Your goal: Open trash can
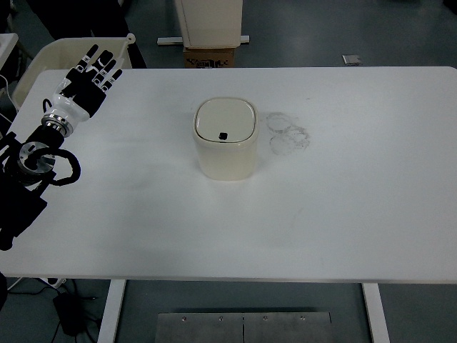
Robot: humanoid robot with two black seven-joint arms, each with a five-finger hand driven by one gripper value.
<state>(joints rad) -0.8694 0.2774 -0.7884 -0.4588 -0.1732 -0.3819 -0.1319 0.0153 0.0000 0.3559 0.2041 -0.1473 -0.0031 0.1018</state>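
Observation:
A small cream trash can point(226, 139) stands near the middle of the white table point(343, 214). Its rounded square lid lies flat and closed, with a small black button point(223, 136) near the lid's front edge. My left hand point(91, 77) hovers over the table's far left corner, well to the left of the can. Its black fingers point(100, 61) are stretched out flat and hold nothing. The left arm point(32, 171) runs in from the left edge. No right arm shows.
Faint grey ring marks point(289, 132) stain the table just right of the can. Behind the table stand a cardboard box point(211, 57) and a cream cabinet point(211, 21). A pale plastic bin point(43, 61) shows behind the left corner.

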